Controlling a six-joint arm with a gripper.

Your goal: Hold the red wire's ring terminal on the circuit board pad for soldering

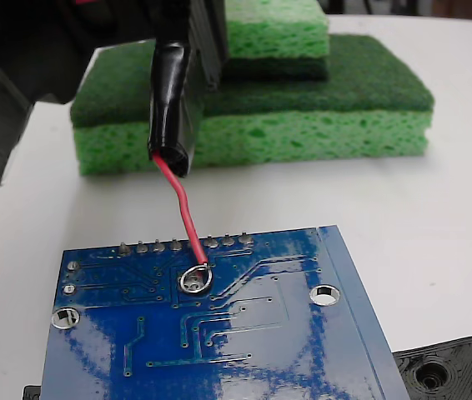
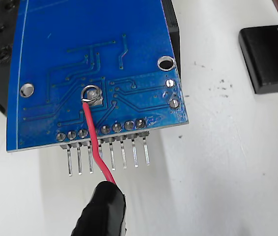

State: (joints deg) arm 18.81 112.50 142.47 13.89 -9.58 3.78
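Observation:
The blue circuit board (image 1: 244, 342) sits above the white table on a black plastic holder at the near edge of the fixed view. The red wire (image 1: 184, 212) runs down from a black sleeve (image 1: 169, 100) to its silver ring terminal (image 1: 194, 278), which rests on the board just below the row of solder pins (image 1: 184, 245). In the wrist view the ring terminal (image 2: 90, 92) overlaps the silver square pad (image 2: 97, 102), sitting slightly toward its upper left. My gripper (image 1: 190, 46) is dark at the top and shut on the sleeve end of the red wire (image 2: 94, 142); its fingertips are hard to tell apart.
Two stacked green sponges (image 1: 303, 108) stand behind the board. A black plastic part with holes (image 1: 457, 371) lies under the board's right corner. A black box (image 2: 269, 56) sits on the table to the board's right in the wrist view.

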